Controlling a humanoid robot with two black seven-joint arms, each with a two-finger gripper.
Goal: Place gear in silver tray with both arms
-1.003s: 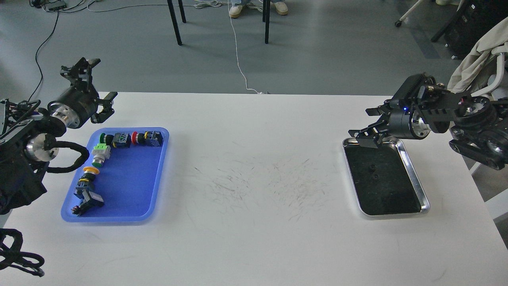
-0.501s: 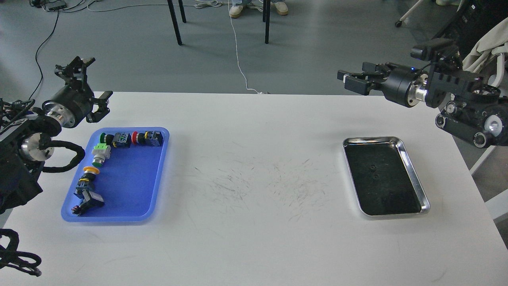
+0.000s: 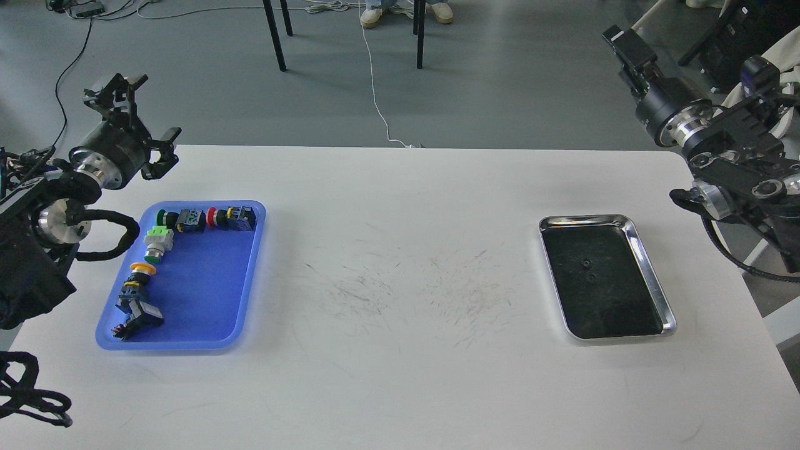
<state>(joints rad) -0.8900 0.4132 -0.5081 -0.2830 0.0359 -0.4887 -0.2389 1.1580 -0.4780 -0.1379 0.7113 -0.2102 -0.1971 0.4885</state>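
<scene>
Since the earlier frames, the right gripper (image 3: 625, 47) had swung up from the silver tray (image 3: 650, 275) to point away above the table's (image 3: 400, 387) far corner, its jaw state unreadable. The left gripper (image 3: 139, 119) hovered open behind the blue tray (image 3: 206, 300) of small, rigid, light-looking parts (image 3: 181, 220), best pinched across their bodies.

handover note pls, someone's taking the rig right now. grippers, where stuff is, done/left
Left gripper: open, empty, raised past the far left corner of the blue tray.
Right gripper: empty, raised high off the table's far right; open or shut unclear.
Silver tray: right side of table; empty.
Button parts: about eight remain in the blue tray.
Left: move the remaining parts to the silver tray.
</scene>
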